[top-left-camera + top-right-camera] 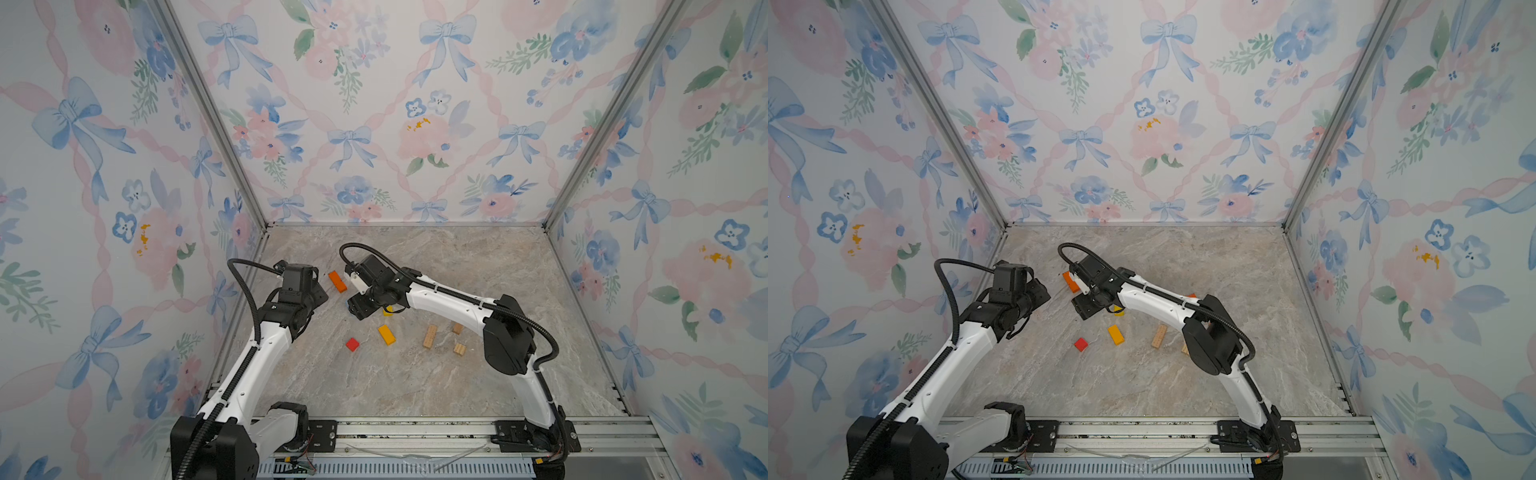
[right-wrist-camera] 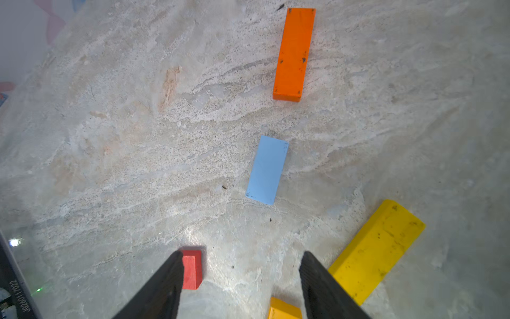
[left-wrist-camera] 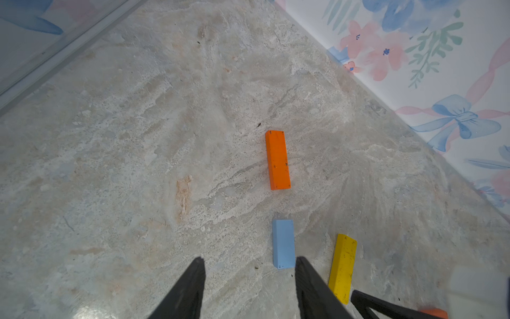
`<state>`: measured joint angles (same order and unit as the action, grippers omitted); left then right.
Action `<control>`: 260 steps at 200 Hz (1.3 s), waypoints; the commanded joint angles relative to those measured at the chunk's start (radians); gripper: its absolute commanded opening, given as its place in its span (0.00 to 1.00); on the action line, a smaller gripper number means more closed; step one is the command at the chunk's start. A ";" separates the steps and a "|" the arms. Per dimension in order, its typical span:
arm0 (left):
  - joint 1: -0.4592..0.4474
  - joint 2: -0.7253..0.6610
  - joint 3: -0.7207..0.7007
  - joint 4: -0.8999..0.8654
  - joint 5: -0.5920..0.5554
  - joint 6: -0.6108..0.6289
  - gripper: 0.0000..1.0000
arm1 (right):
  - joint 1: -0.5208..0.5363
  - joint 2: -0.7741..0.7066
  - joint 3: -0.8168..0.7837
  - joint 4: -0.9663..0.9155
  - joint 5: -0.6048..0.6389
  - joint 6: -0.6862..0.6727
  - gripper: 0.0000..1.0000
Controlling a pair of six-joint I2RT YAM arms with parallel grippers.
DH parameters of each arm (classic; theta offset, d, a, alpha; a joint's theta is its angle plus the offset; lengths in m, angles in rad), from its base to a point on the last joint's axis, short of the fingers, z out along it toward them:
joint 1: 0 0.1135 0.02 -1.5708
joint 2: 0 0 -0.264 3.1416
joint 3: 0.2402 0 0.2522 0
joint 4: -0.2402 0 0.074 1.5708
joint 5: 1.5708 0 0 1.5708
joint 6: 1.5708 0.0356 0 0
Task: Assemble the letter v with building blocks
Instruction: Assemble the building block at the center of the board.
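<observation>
- Marble-patterned table [image 1: 478, 266] carries the blocks, which lie flat and scattered between the two arms.
- An orange block [image 1: 337, 281] lies farthest back, between the two wrists in both top views.
- A light blue block [image 2: 267, 170] lies near it, roughly end to end with it across a gap of bare table. A yellow block [image 2: 376, 250] lies near the blue one at a different angle.
- The left gripper [image 3: 249, 276] hovers over the table with its fingers apart and nothing between them. The near end of the light blue block sits just beside one finger.
- The right gripper [image 2: 240, 276] is likewise spread and empty over bare table. A red block [image 2: 192, 269] shows partly behind one finger, the yellow block behind the other, and an amber block [image 2: 284, 309] shows at the picture's edge.
- In a top view, the red and amber blocks lie nearer the front. A long tan block [image 1: 430, 336] and two short tan blocks [image 1: 459, 348] lie close to the right arm's elbow.
</observation>
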<state>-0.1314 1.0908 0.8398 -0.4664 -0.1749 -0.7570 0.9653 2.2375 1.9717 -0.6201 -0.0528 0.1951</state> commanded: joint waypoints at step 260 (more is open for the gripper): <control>0.080 -0.056 -0.159 0.024 0.083 0.063 0.57 | -0.001 0.429 0.480 -0.271 0.120 0.008 0.41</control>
<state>-0.0593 1.0393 0.7006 -0.4500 -0.1032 -0.7136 0.9695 2.6240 2.4218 -0.8433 0.0605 0.2066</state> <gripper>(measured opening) 0.569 0.436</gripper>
